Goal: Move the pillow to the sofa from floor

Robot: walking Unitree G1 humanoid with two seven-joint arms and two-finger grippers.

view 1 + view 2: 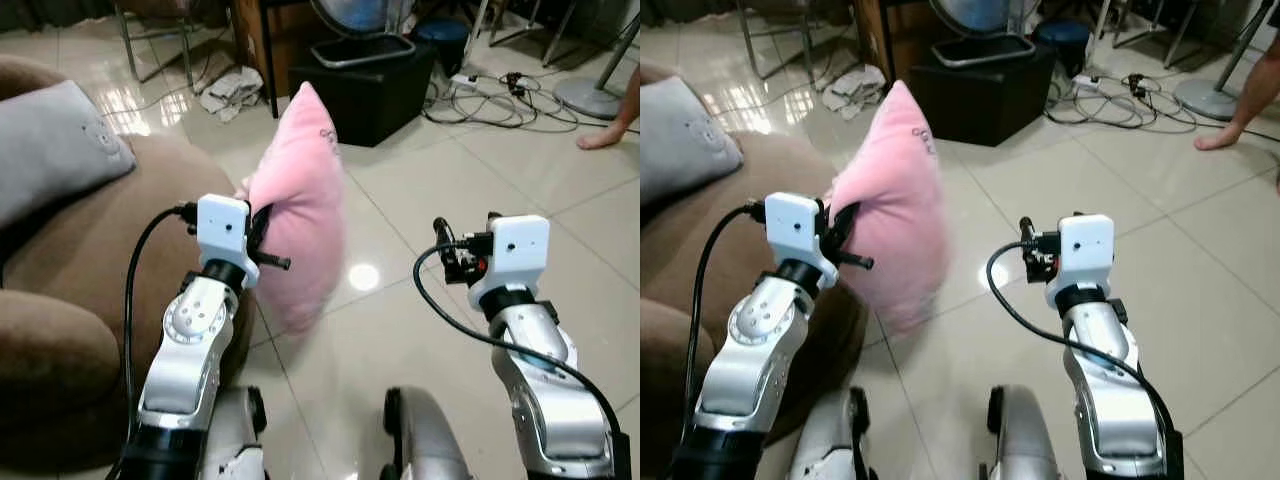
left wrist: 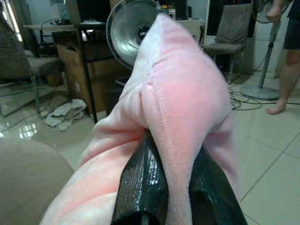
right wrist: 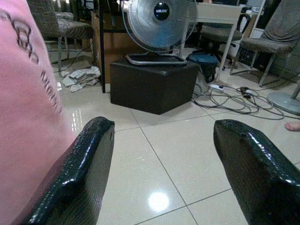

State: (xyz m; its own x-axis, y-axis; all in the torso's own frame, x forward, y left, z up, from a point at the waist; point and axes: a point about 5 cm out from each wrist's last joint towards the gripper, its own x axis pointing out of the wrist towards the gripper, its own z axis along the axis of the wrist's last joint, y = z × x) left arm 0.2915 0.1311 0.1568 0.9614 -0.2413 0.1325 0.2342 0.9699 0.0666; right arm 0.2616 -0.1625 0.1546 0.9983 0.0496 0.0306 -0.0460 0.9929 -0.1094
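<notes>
So the pink pillow (image 1: 300,215) is off the floor rn, hanging in the air just past the brown sofa (image 1: 80,300), right at its outer edge. Left gripper (image 2: 178,187) has it: both black fingers (image 2: 143,183) are squeezed onto a fold of the fabric near the pillow's lower side edge, w/ a ridge of pink plush pinched up between them. The pillow stands more or less upright from that grip, top corner pointing up and away from the robot, bottom end dangling over the tile floor (image 1: 420,200). It's beside the sofa arm, can't tell if it brushes it.

Right gripper (image 3: 164,154) is held out in front at abt the same height, fingers spread wide apart w/ nothing in them. The pillow sits close beside it, on the robot's left of it; from its wrist view the pink cloth runs right next to one finger, can't tell if they touch.

Other stuff: grey cushion (image 1: 50,150) already on the sofa seat, black box (image 1: 365,85) w/ a fan (image 3: 159,23) on top across the room, cables (image 1: 500,95) on the floor, and a person's bare foot (image 1: 605,135) off to the right.
</notes>
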